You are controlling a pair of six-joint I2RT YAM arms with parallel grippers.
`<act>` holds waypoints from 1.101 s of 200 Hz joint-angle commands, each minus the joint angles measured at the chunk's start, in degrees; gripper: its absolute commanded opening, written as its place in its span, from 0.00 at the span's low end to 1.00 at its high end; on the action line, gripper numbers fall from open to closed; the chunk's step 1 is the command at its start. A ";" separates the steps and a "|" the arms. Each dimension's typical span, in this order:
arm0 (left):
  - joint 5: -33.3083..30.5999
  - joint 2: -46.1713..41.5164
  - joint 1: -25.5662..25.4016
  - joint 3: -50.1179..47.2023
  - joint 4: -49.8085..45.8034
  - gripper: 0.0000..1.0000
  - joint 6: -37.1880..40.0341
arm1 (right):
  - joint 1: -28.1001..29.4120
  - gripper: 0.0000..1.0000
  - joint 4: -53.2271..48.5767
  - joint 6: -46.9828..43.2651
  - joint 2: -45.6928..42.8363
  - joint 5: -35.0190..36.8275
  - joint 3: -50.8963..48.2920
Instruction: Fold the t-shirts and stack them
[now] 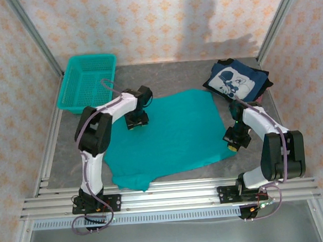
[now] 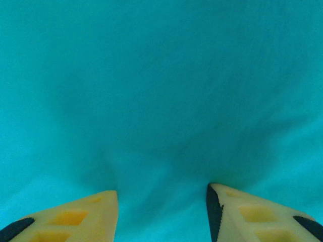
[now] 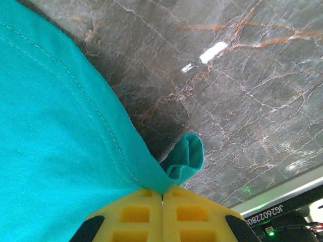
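At least three shirts are on the bench (image 1: 180,75). The navy shirt (image 1: 237,79) lies folded at the far right corner. The teal shirt (image 1: 173,134) lies spread flat in the middle, so folding it looks like the step now. The right fingers (image 3: 162,212) are pinched shut on its near right edge. The left fingers (image 1: 136,122) hang over its far left part, apart, holding nothing. Next, I think, they must grab cloth too, so both can fold it over. The mesh basket (image 1: 90,57) at the far left looks empty.
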 commanded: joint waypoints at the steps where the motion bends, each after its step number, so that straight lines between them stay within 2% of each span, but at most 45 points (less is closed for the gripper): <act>1: -0.91 3.71 0.15 5.69 -0.11 0.49 1.21 | -0.85 0.00 -0.53 0.02 -1.16 2.72 0.76; 37: -0.77 14.14 0.18 18.69 -2.81 0.49 3.61 | -1.77 0.00 -0.27 0.06 -1.11 3.66 0.79; 74: -0.39 25.56 0.82 39.23 -8.23 0.49 6.07 | -2.31 0.00 2.23 -0.09 1.76 4.31 1.60; 93: 1.49 28.16 1.67 46.48 -8.95 0.51 6.75 | -2.36 0.00 2.98 -0.23 3.68 3.42 2.69; 111: 4.22 26.49 1.87 49.04 -9.26 0.60 7.22 | -2.36 0.00 3.18 -0.38 3.88 3.15 3.56; 131: 6.85 16.85 1.51 41.48 -5.88 0.69 6.29 | -2.36 0.00 3.18 -0.82 3.49 2.88 3.53; 157: 9.93 -2.04 1.14 22.39 -0.17 0.74 2.69 | -2.36 0.00 3.60 -1.16 3.00 1.88 3.02; 197: 8.04 -30.42 1.28 -5.40 -4.39 0.76 -3.44 | -2.35 0.00 4.20 -1.53 2.91 0.95 2.74; 220: 8.73 -43.00 2.10 -22.92 -5.55 0.75 -9.15 | -2.36 0.00 4.18 -1.70 2.87 0.49 2.92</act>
